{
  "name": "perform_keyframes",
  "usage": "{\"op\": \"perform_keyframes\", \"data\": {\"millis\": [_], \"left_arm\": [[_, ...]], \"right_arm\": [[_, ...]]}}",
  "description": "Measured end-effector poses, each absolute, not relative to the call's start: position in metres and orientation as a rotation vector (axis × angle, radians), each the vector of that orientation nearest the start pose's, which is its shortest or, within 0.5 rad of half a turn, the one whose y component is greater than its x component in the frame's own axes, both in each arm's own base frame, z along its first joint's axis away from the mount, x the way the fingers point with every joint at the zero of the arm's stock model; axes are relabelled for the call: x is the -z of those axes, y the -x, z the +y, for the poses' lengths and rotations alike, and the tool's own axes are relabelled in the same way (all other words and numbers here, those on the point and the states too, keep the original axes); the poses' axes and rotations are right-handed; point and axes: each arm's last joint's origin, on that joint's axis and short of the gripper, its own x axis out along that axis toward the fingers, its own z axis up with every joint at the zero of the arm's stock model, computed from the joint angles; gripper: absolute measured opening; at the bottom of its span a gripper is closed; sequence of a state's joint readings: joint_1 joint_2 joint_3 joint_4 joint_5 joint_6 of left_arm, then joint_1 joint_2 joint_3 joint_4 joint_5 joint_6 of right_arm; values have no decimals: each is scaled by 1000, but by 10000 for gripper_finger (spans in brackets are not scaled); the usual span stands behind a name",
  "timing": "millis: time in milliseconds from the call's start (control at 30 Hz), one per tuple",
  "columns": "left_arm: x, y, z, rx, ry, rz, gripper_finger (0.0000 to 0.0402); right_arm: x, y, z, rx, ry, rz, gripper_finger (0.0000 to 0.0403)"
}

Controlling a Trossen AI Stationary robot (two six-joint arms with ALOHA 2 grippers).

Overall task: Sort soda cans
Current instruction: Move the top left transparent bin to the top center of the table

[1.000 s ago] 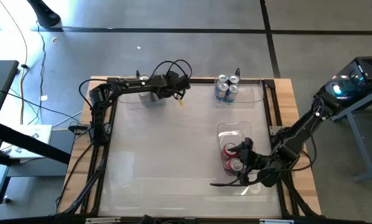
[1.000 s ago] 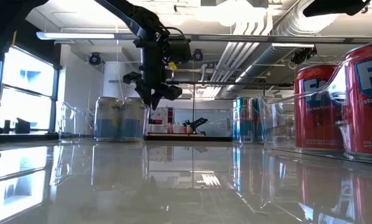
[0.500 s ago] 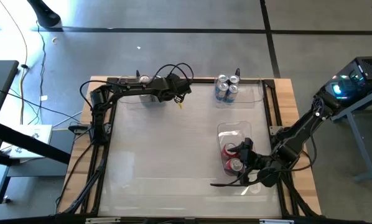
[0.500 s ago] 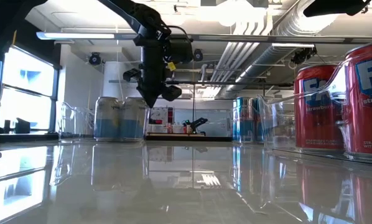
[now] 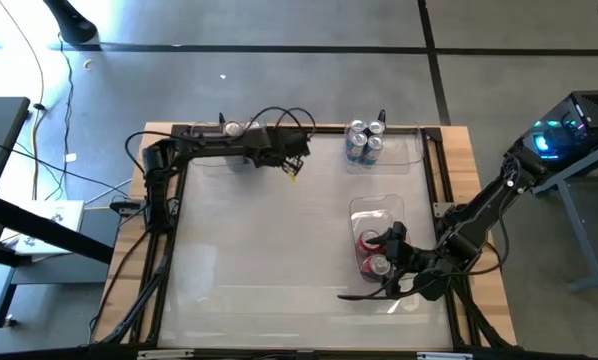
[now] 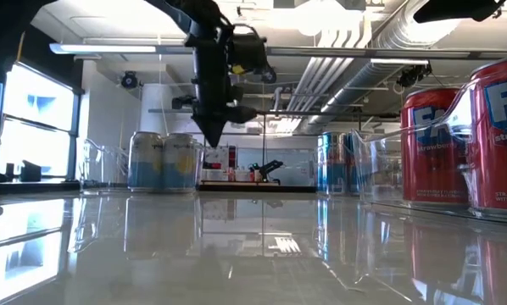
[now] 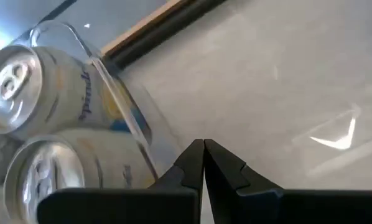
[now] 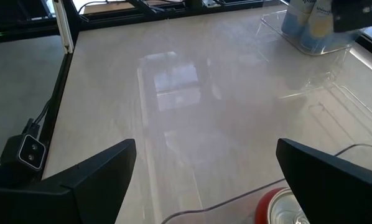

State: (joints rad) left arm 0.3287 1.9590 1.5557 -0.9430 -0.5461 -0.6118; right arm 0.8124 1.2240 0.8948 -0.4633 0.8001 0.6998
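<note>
The left gripper (image 5: 297,150) hangs over the table (image 5: 269,230) near the far edge, at about 12 o'clock from the table's middle. Its 2 fingers (image 7: 192,163) are pressed together and there is nothing between them. In the low view the left gripper (image 6: 214,135) points down and stays up off the shiny top.

Just beside it, toward 9 o'clock, sits a clear bin (image 7: 120,109) with 4 silver-grey cans (image 7: 46,84) inside. They stand up in 2 rows. In the low view these silver-grey cans (image 6: 162,161) show blue and yellow marks on their sides. From above, the arm covers most of them.

At about 1 o'clock on the table, a second clear bin (image 5: 404,150) holds the blue cans (image 5: 365,142). They stand close together in a small bunch with their silver tops up.

At about 4 o'clock, a third clear bin (image 5: 374,212) holds 2 red cans (image 5: 374,255), 1 behind the other. The far end of this bin has no cans in it. In the low view the red cans (image 6: 436,148) look very big because they are close to the camera.

The right gripper (image 5: 389,272) waits right at the near end of the red cans' bin. Its fingers (image 8: 93,171) are spread far apart and hold nothing. One red can top (image 8: 282,208) peeks out between them.
</note>
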Motion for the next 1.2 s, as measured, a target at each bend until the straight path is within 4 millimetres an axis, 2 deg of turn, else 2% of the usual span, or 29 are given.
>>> {"op": "perform_keyframes", "data": {"millis": [133,367,467,600,700,767,900,1000,1100,1200], "left_arm": [[-208,-365,145,-1094,344,1122,14],[-227,-367,157,-1118,344,1056,32],[-241,-367,166,-1103,327,1039,32],[-262,-360,183,-1054,406,1066,40],[-284,-350,197,-1080,416,1084,63],[-292,-342,208,-1085,460,1083,87],[-285,-326,230,-1072,648,1079,147],[-272,-322,237,-1110,726,1091,184],[-255,-323,237,-1129,735,1129,200],[-247,-326,237,-1134,735,1107,202]], "right_arm": [[-267,-182,162,173,-116,515,385],[-267,-182,162,172,-111,516,385],[-267,-182,162,172,-111,516,385],[-267,-182,162,171,-110,516,385],[-267,-182,162,172,-109,516,385],[-267,-182,162,172,-109,517,385],[-267,-182,162,172,-109,516,385],[-267,-182,162,173,-111,516,385],[-267,-182,162,173,-110,517,385],[-266,-182,162,173,-107,518,385]]}}
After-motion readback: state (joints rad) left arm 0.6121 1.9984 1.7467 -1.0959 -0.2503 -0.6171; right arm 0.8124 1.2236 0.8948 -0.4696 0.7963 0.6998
